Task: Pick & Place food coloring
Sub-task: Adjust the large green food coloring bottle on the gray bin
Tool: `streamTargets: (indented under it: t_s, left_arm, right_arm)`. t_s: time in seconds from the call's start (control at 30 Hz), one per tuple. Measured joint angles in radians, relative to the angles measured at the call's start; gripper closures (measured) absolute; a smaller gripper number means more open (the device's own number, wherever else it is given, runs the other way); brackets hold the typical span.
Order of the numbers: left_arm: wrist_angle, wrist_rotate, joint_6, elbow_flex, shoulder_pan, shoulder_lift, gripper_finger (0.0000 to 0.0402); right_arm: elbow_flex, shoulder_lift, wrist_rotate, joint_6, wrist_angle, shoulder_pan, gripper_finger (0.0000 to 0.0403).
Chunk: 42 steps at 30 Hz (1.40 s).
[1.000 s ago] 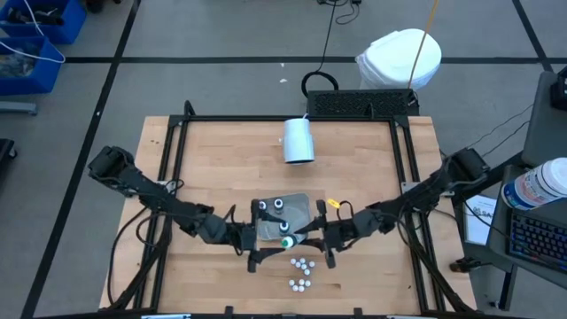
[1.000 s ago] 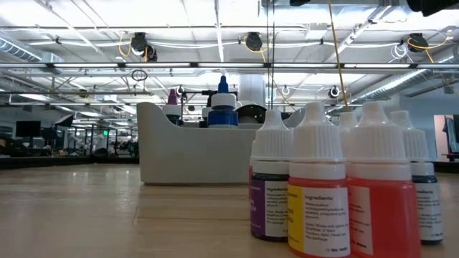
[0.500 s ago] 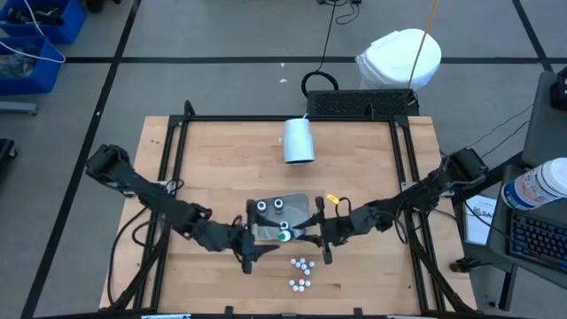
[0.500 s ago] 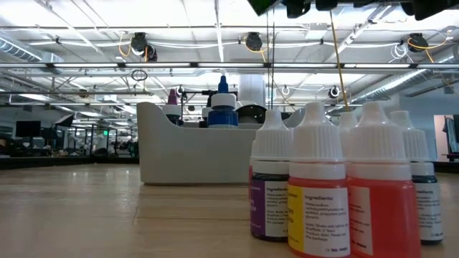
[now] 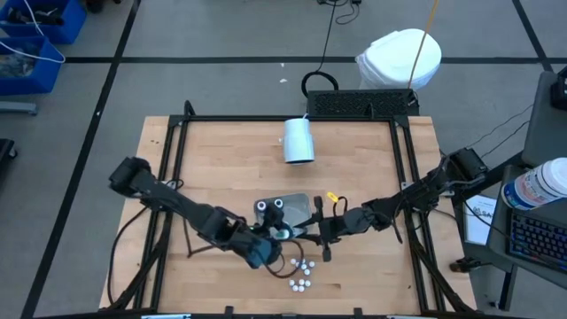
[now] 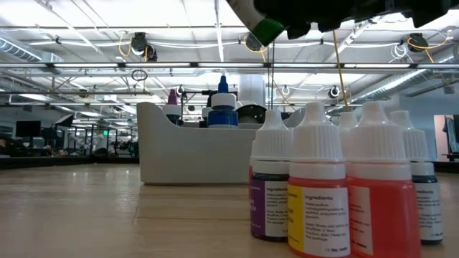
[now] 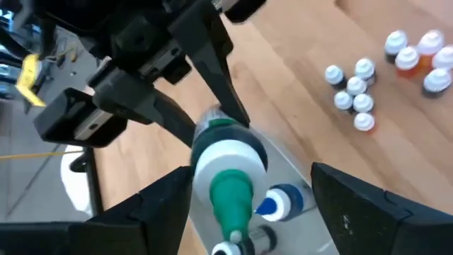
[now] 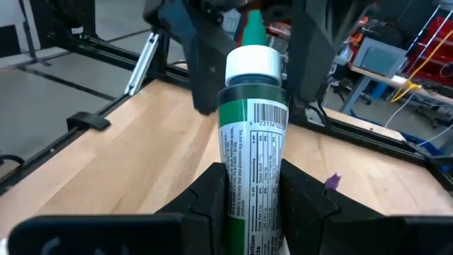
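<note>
Green bottle clamped in right hand.

Overhead looks straight down, low sits level by the small bottles; both wrists share the green bottle.

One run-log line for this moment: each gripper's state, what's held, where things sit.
right gripper: shut on green bottle | left gripper: open, around its tip | tray: three bottles inside | small bottles: clustered on table

Bright, even ceiling light – left wrist view motion-blurred
</note>
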Motion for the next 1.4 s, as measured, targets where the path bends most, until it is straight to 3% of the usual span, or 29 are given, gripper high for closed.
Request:
streamTargets:
  t_s: [0.27,1.0,1.27,1.4]
  left_arm:
    - [-0.015,-0.007,-0.016,0.004,-0.001,-0.014,0.0128]
    - [-0.030,0.062,-0.093,0.005,0.044,-0.020,0.0269]
    - [-0.028,0.084,-0.116,0.005,0.044,-0.020,0.0263]
    - [-0.031,0.087,-0.117,0.005,0.042,-0.020,0.0278]
  right_arm:
    - [0.000,-0.001,0.029,0.026,-0.063,-0.008,0.0309]
    - [0.001,-0.001,0.026,0.028,-0.053,-0.007,0.0309]
    - [0.001,-0.001,0.023,0.034,-0.054,-0.007,0.0309]
    - [0.001,-0.001,0.023,0.030,-0.054,-0.007,0.0305]
